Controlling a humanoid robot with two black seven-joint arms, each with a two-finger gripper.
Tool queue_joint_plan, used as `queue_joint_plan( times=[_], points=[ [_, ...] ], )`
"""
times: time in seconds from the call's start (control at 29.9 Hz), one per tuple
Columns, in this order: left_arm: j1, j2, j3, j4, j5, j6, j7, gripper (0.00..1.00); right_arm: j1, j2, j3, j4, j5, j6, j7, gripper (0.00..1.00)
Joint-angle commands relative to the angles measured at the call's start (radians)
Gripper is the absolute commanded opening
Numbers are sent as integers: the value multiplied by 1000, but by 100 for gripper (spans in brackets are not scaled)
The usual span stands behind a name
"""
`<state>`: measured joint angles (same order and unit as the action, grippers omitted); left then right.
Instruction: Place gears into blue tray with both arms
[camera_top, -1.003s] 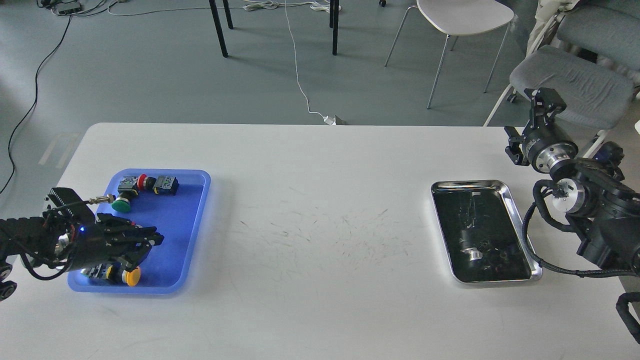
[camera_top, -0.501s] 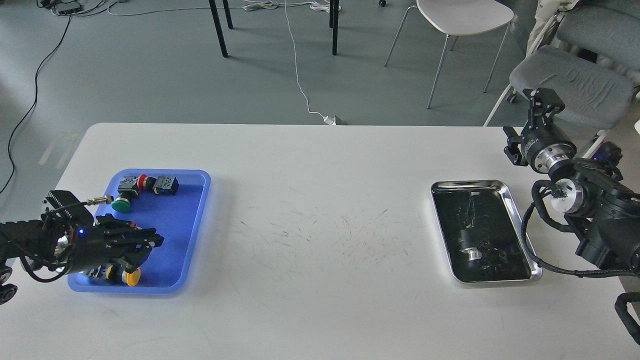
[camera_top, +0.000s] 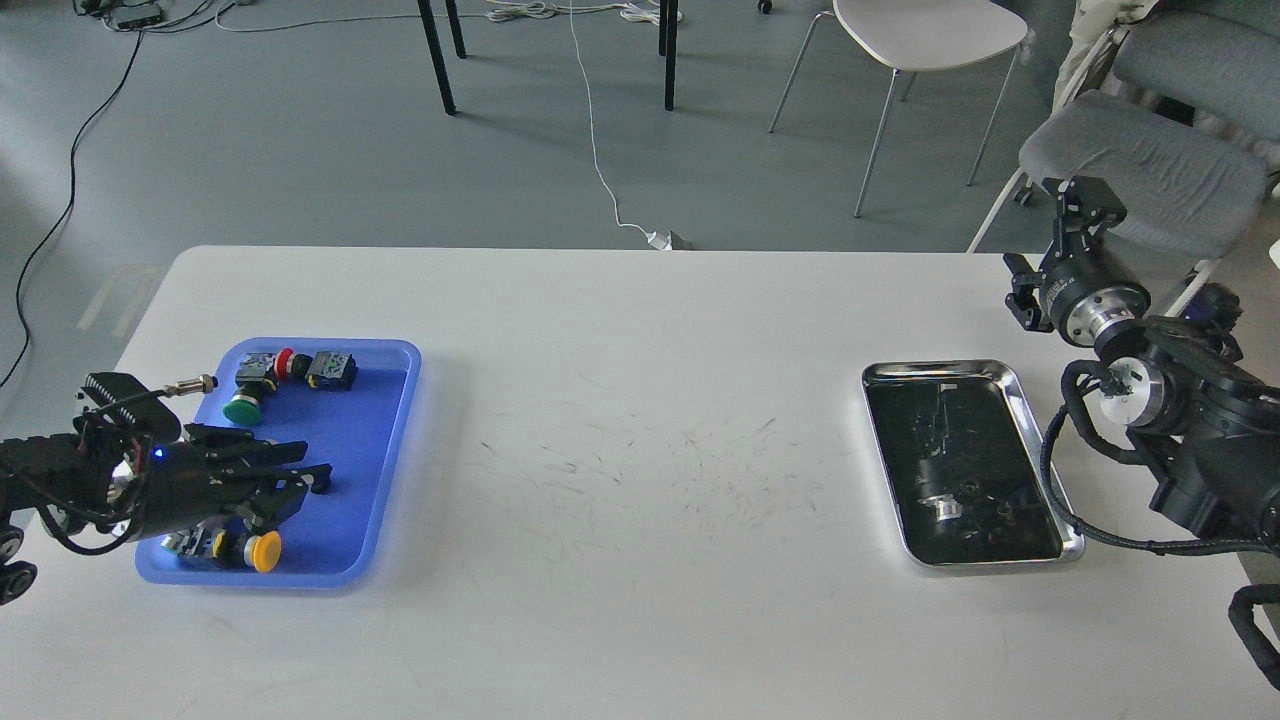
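The blue tray (camera_top: 352, 430) lies at the table's left. My left gripper (camera_top: 315, 463) hovers low over the tray's near half, pointing right. Its two fingers stand a little apart, and I see nothing between them. Whether any gears lie in the steel tray (camera_top: 1030, 420) on the right, I can't tell. It is hard to make anything out against its dark inside. My right gripper (camera_top: 1083, 197) is raised beyond the table's far right corner, above and behind the steel tray. Its fingers are open.
Inside the blue tray lie push buttons: a green one (camera_top: 243, 408) and a red one (camera_top: 285, 362) at the far end, a yellow one (camera_top: 263, 551) at the near end under my left hand. Chairs (camera_top: 1150, 170) stand behind the right arm.
My left gripper's fingers have spread apart over the blue tray. The right wrist has stayed where it was.
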<state>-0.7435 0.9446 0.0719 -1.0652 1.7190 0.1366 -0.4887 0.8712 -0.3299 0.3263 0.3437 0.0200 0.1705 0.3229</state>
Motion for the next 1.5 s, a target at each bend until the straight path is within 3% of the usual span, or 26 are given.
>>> queue_joint_plan(
  times=[0.0,0.3,0.5,0.74,1.07,1.47],
  points=[
    [-14,6,-18,2,-103,-2,0,52,6,-3,-53,1,0,1,-2,95],
    [-10,20,-133,39,-402,-6,0,65,57,-12,-162,17,0,46,-13,95],
    [-7,16,-144,59,-616,-3,0,66,106,-58,-269,26,0,99,-19,95],
    [-8,-23,-172,66,-853,-2,0,84,181,-162,-449,119,-15,178,-22,95],
    [-7,-101,-175,125,-1114,-11,0,85,259,-365,-513,374,-245,251,-22,95],
    [-13,-210,-277,163,-1322,-40,0,86,296,-469,-517,489,-505,318,-13,95]
  ],
)
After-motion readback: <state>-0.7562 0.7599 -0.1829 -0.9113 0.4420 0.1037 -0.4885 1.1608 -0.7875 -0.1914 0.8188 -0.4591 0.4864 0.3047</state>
